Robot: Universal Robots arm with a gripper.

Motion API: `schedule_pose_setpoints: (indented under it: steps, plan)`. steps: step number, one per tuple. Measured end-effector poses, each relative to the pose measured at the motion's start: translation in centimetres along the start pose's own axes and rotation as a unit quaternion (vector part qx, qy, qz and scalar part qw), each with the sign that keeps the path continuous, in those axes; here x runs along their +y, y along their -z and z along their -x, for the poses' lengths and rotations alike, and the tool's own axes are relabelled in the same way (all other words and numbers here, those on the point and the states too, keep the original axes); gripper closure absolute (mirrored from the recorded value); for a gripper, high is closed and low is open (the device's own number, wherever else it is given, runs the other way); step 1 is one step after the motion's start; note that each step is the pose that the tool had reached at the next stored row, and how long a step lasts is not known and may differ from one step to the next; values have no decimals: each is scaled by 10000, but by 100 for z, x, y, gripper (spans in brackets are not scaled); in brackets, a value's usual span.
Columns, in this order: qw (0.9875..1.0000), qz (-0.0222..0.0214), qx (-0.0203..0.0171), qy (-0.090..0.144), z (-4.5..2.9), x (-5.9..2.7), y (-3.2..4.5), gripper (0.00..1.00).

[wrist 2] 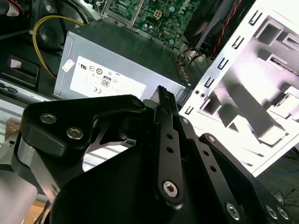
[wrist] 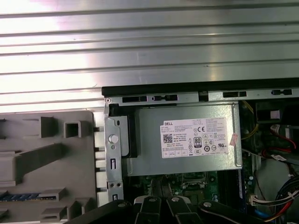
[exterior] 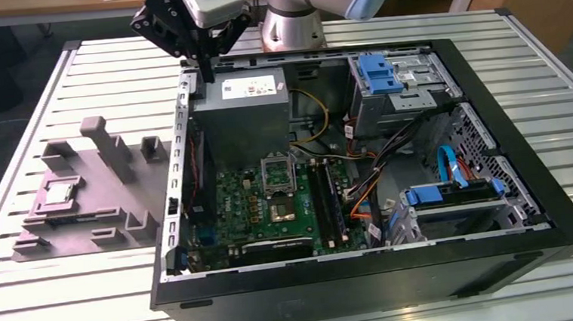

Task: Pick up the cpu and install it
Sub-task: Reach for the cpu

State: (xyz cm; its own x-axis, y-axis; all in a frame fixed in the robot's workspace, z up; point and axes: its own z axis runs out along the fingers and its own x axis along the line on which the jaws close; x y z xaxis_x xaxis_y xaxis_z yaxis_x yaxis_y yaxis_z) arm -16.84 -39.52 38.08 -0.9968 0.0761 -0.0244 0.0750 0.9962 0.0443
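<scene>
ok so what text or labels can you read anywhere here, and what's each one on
white label on the grey power supply box: DELL, 80 and CE, with rows of fine print, the rest too small to quote.
small sticker at that label's edge: unreadable.
cpu in the grey tray: no marking readable.

Desk (exterior: 109, 74): slatted metal top, pale, ribs running across its width. Two items rest directly on it. A grey moulded tray (exterior: 108, 203) lies toward the exterior view's left. An open black computer case (exterior: 376, 283) lies just beside it (flat, interior upward).
</scene>
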Motion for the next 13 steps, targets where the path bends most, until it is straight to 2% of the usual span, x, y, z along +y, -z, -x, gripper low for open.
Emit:
schedule_pose_setpoints:
  steps: [13]
  plan:
    - [10000, 0, 0, -1, -37, -3, -3, 89]
